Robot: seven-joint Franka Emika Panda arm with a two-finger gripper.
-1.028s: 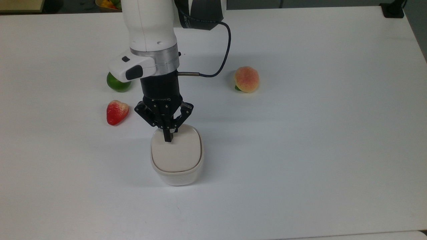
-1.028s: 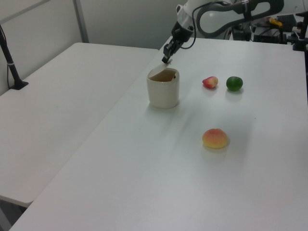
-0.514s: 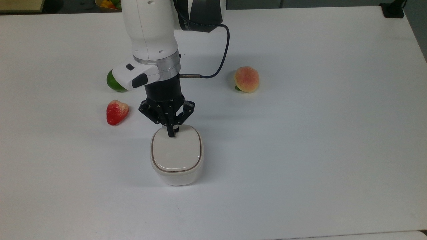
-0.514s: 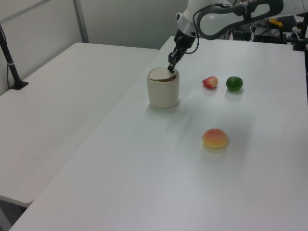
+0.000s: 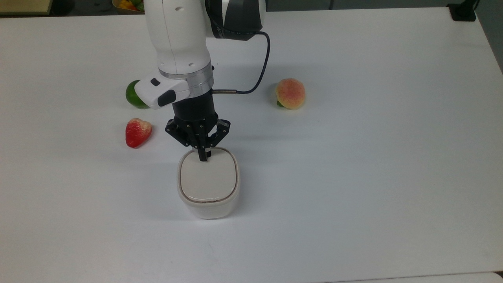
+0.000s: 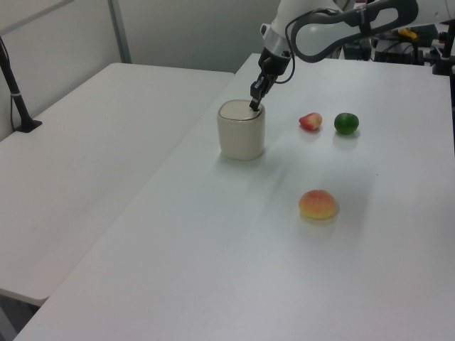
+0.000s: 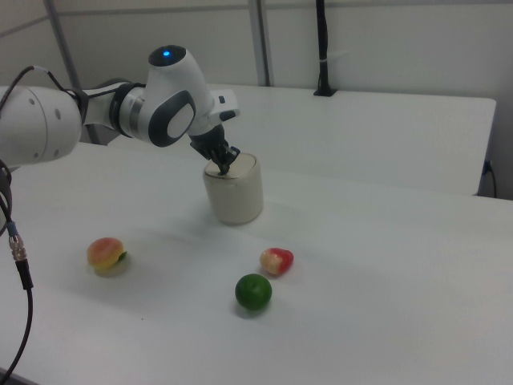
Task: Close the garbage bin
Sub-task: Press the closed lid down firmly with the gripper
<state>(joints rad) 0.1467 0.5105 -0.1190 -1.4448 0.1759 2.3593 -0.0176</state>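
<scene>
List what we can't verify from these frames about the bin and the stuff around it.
- Latch of the garbage bin: the lid lies flat, but whether it has clicked shut is too fine to see.
- Contact: the gripper tip meets the lid's far edge in the top view; pressing or just touching cannot be told.
- Lime: partly hidden by the arm in the top view.
- Yellow items at the top view's top edge: cut off, unidentifiable.

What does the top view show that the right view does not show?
Top view alone: the whole beige lid from above, lying flat on the bin, and a black cable looping off the wrist. Right view alone: a blue light on the arm and a second table behind. Both: the hand on the lid's edge, strawberry, lime, peach.
</scene>
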